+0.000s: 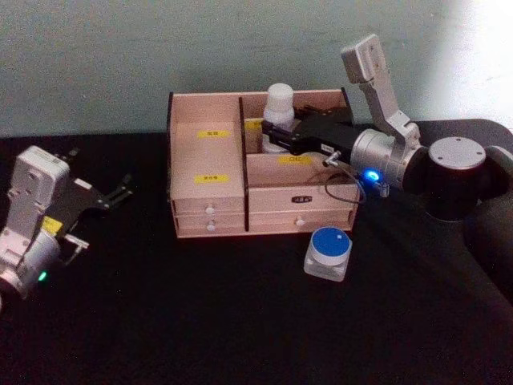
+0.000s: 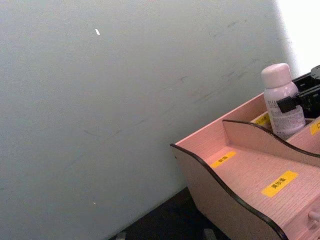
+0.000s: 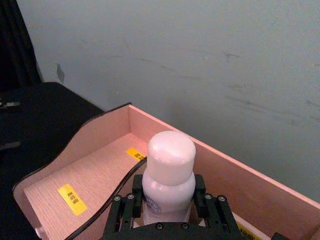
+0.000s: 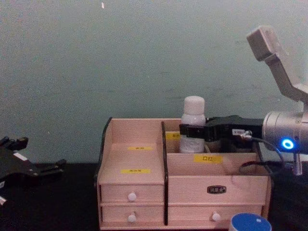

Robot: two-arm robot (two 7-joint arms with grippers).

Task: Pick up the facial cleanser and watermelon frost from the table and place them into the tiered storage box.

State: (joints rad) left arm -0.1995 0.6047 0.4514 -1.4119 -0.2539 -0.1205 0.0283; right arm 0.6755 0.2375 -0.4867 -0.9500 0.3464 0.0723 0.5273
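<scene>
Right gripper [image 1: 275,135] squeezes the white bottle [image 1: 280,100], upright in the tiered storage box [image 1: 207,200] (back pocket); blue-lidded jar [image 1: 328,254] sits at 5 o'clock, nearer it; left gripper [image 1: 100,216], spread wide, at 9.

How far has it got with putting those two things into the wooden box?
Roughly halfway. The right tool grips the white bottle, upright inside a rear compartment of the tiered storage box, not yet let go. The blue-lidded jar sits on the table in front of the box, untouched. The left tool rests open at the left.
</scene>
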